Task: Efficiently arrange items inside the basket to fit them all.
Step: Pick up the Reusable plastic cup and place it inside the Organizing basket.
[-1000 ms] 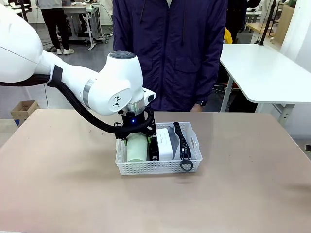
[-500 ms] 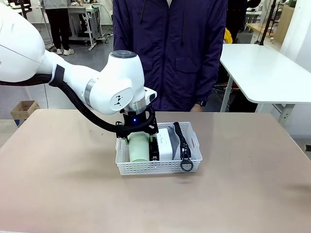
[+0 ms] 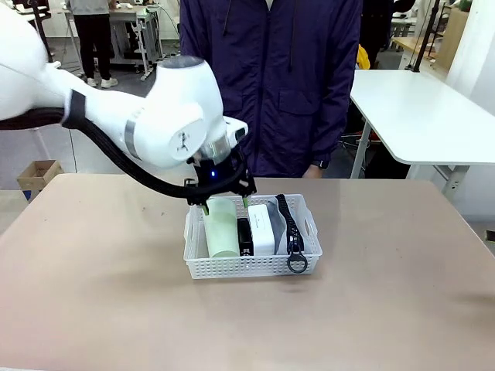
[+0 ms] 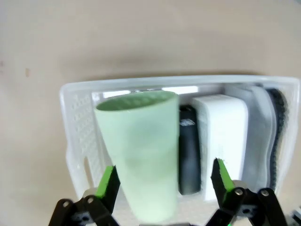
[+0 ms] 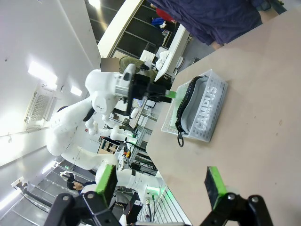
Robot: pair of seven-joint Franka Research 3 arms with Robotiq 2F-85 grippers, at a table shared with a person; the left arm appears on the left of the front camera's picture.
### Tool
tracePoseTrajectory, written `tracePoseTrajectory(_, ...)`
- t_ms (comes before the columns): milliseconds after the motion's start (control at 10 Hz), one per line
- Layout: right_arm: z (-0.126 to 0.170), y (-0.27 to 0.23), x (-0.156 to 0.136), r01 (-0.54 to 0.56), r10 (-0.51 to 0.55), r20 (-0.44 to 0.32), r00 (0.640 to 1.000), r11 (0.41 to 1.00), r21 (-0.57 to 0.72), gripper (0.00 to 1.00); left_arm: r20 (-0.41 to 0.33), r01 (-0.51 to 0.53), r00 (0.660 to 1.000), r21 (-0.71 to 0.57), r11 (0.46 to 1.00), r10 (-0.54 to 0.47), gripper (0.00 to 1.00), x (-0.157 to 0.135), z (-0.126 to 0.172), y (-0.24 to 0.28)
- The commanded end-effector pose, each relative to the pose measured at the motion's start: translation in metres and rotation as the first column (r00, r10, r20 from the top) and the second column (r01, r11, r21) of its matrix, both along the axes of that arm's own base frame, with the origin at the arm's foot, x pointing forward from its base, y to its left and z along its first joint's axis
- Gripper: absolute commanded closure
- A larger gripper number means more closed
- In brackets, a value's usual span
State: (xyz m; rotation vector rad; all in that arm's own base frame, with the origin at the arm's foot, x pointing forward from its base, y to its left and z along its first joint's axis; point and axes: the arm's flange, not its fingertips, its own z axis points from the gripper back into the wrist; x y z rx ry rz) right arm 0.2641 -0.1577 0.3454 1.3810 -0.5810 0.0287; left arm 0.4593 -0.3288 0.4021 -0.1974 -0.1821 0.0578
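Front view: all four items lie side by side in the basket [image 3: 252,265] mid-table; the left pincer [image 3: 226,203] hovers spread above the pale green cup [image 3: 222,229], holding nothing; judging the packing finished, the next move is withdrawing clear

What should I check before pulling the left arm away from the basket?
1. Left gripper open, holding nothing: ok.
2. Pale green cup lying on its side at the left end of the white basket: ok.
3. Black stapler, white box and grey zipper pouch side by side to the cup's right: ok.
4. Gripper above the cup, free of the basket walls: ok.
5. Pouch's ring pull hanging over the near rim: not ok.
6. Right gripper open, away from the basket: ok.
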Motion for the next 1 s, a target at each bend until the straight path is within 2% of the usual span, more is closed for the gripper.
tracePoseTrajectory(0,0.004,0.001,0.000,0.007,-0.007,0.002,1.000,1.000,0.017,0.00,0.038,0.069,0.997,-0.135,0.988,-0.064,0.00,-0.028,0.056,0.042)
tracePoseTrajectory(100,0.004,0.001,0.000,0.007,-0.007,0.002,1.000,1.000,0.017,0.00,0.064,0.076,0.996,-0.186,0.980,-0.065,0.00,-0.040,0.091,0.074)
tracePoseTrajectory(200,0.004,0.001,0.000,0.007,-0.007,0.002,1.000,1.000,0.017,0.00,0.055,0.098,0.995,-0.213,0.972,-0.088,0.00,-0.051,0.115,0.112)
tracePoseTrajectory(300,0.004,0.001,0.000,0.007,-0.007,0.002,1.000,1.000,0.017,0.00,0.026,0.189,0.982,-0.280,0.941,-0.190,0.00,-0.063,0.129,0.150)
tracePoseTrajectory(400,0.004,0.001,0.000,0.007,-0.007,0.002,1.000,1.000,0.017,0.00,0.012,0.282,0.954,-0.365,0.887,-0.298,0.00,-0.075,0.139,0.193)
tracePoseTrajectory(500,0.004,0.001,0.000,0.007,-0.007,0.002,1.000,1.000,0.017,0.00,0.037,0.358,0.920,-0.483,0.799,-0.390,0.00,-0.089,0.143,0.237)
tracePoseTrajectory(600,0.004,0.001,0.000,0.007,-0.007,0.002,1.000,1.000,0.017,0.00,0.098,0.396,0.903,-0.566,0.724,-0.418,0.00,-0.101,0.142,0.273)
tracePoseTrajectory(700,0.004,0.001,0.000,0.007,-0.007,0.002,1.000,1.000,0.017,0.00,0.200,0.425,0.893,-0.669,0.610,-0.402,0.00,-0.115,0.129,0.327)
tracePoseTrajectory(800,0.004,0.001,0.000,0.007,-0.007,0.002,1.000,1.000,0.017,0.00,0.257,0.380,0.921,-0.756,0.533,-0.293,0.00,-0.124,0.108,0.364)
tracePoseTrajectory(900,0.004,0.001,0.000,0.007,-0.007,0.002,1.000,1.000,0.017,0.00,0.307,0.349,0.937,-0.806,0.478,-0.167,0.00,-0.137,0.080,0.392)
